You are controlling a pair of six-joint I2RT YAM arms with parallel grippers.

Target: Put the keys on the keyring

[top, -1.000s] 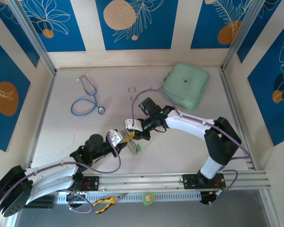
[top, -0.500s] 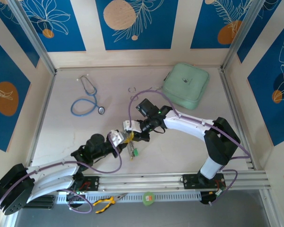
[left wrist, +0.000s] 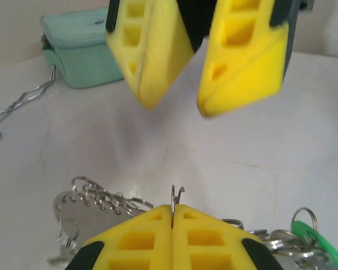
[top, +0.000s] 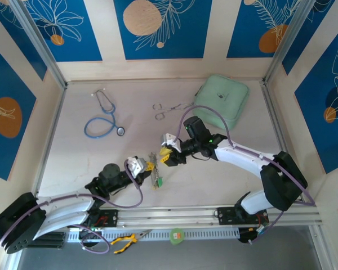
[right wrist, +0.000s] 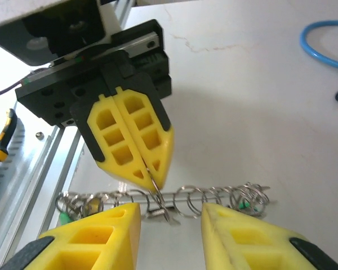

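Steel-ringed keys hang in a row above the counter, crosswise just beneath my spread right tool, while my left tool, pressed together, pinches one wire loop of that bunch, tip to tip with the right.

The stethoscope lay rear left on the table, forceps just left of the case, keys held above it front centre.

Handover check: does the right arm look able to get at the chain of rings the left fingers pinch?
Probably yes. The right fingers stand open just short of the chain of rings, nothing between. The left fingers, shut on one wire loop, crowd the spot, so room is tight.
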